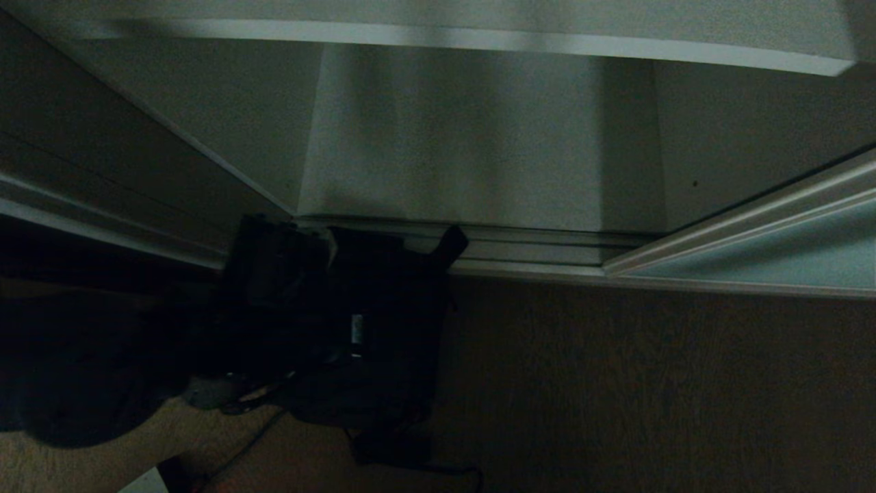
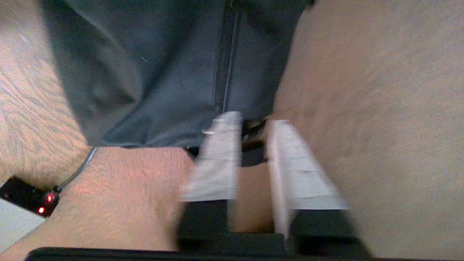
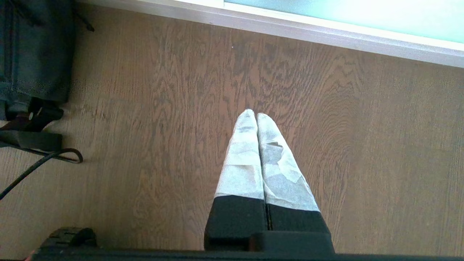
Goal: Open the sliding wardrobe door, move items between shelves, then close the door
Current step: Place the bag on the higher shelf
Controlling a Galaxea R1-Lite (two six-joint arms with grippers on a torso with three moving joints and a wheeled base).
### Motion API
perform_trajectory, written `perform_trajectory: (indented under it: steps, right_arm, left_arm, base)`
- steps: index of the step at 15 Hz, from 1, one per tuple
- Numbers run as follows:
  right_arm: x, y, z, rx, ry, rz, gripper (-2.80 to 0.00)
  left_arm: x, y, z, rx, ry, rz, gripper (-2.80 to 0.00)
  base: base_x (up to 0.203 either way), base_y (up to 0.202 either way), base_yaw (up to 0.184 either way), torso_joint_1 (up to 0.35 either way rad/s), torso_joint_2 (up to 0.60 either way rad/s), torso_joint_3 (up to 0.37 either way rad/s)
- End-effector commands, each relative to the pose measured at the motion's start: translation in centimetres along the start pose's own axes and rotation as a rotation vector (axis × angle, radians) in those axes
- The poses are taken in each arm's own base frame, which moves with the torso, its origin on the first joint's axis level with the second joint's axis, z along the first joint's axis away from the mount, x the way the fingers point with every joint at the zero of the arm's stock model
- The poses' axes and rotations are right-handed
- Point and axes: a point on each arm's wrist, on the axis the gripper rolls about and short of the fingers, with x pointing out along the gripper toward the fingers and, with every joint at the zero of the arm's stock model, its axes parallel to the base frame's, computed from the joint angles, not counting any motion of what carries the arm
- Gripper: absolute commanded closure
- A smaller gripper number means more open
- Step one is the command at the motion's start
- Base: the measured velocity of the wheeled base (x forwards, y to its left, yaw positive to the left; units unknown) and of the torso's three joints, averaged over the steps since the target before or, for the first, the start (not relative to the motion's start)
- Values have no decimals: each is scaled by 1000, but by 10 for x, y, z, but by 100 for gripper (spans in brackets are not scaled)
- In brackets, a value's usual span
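A home, most likely a bedroom or dressing corner. A built-in wardrobe fills the head view from 10 to 2 o'clock: a pale shelf (image 1: 520, 42) edge runs across at 12, with grey-white inner walls below it. At 3 o'clock stands a frosted glass door (image 1: 773, 253) in a slim silver frame, riding a ribbed floor track (image 1: 534, 245) at centre. Wood-grain flooring (image 1: 616, 383) spreads from 4 to 7 o'clock, and a soft black bag (image 1: 342, 329) lies on it at 8 o'clock, by the track.
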Motion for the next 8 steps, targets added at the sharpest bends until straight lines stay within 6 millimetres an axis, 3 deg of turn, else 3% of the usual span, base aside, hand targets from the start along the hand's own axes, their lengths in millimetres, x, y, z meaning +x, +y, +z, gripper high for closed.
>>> perform_trajectory:
  steps: [1,8]
  right_arm:
    - [0,0,0,0,-2,1,0]
    - [0,0,0,0,-2,1,0]
  left_arm:
    - [53,-9,-22,40,123,49,-280]
    - [125,-18,-45,59,161,137,-280]
  base:
    - [0,0,0,0,0,0]
    - [0,0,0,0,0,0]
